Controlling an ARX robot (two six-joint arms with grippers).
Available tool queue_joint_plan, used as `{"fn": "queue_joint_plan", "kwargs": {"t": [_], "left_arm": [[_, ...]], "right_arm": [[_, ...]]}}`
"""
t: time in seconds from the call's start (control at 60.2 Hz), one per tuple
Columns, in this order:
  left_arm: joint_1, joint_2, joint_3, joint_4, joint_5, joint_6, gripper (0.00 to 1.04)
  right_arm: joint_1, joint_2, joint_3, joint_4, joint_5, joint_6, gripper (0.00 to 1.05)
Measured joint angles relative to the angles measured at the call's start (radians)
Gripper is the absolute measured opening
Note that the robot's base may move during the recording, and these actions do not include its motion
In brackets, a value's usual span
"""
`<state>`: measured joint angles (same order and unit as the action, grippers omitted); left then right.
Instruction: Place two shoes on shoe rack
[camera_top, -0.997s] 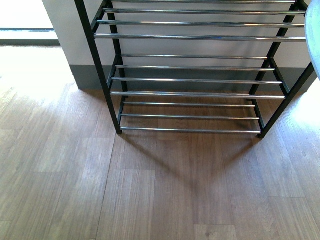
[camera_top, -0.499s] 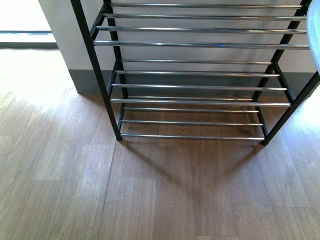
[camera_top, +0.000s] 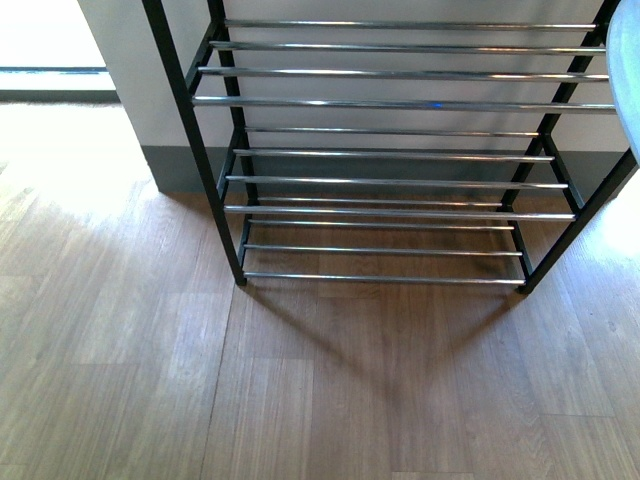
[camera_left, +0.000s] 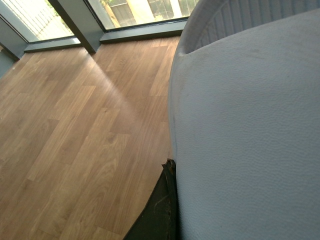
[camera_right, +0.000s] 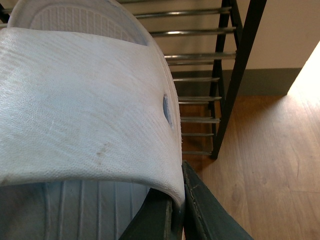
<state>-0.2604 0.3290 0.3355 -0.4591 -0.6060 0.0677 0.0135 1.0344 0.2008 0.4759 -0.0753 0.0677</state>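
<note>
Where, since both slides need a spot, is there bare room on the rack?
Every visible tier of the shoe rack is bare between its side posts. The wood floor before it is bare too. Tight only by the right post, where the right slide hangs; the left slide shows only in its wrist view.

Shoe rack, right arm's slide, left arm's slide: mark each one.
shoe rack (camera_top: 400, 103), front view, on the front chrome rod of the top shelf in view.
right slide (camera_right: 85, 100), right wrist view, on the strap's upper surface.
left slide (camera_left: 250, 140), left wrist view, on the strap's pebbled surface.
</note>
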Motion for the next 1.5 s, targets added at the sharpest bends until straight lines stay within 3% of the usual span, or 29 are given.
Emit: {"fn": "queue_joint_plan", "kwargs": {"t": [1.113,1.213,1.296,1.496], "left_arm": [[0.0,0.0,0.0,0.0,0.0,0.001,0.02],[0.0,0.0,0.0,0.0,0.0,0.001,0.02],[0.0,0.0,0.0,0.0,0.0,0.001,0.02],[0.0,0.0,0.0,0.0,0.0,0.001,0.02]], "right_arm": [[0.0,0.0,0.001,0.0,0.0,0.0,0.02],[0.0,0.038,-0.044,0.212,-0.091,0.027,0.02],[0.037,0.016,-0.041,0.265,-0.084,0.057,0.02],[0.242,-0.019,0.127,0.06,0.082,0.16,0.02]]}}
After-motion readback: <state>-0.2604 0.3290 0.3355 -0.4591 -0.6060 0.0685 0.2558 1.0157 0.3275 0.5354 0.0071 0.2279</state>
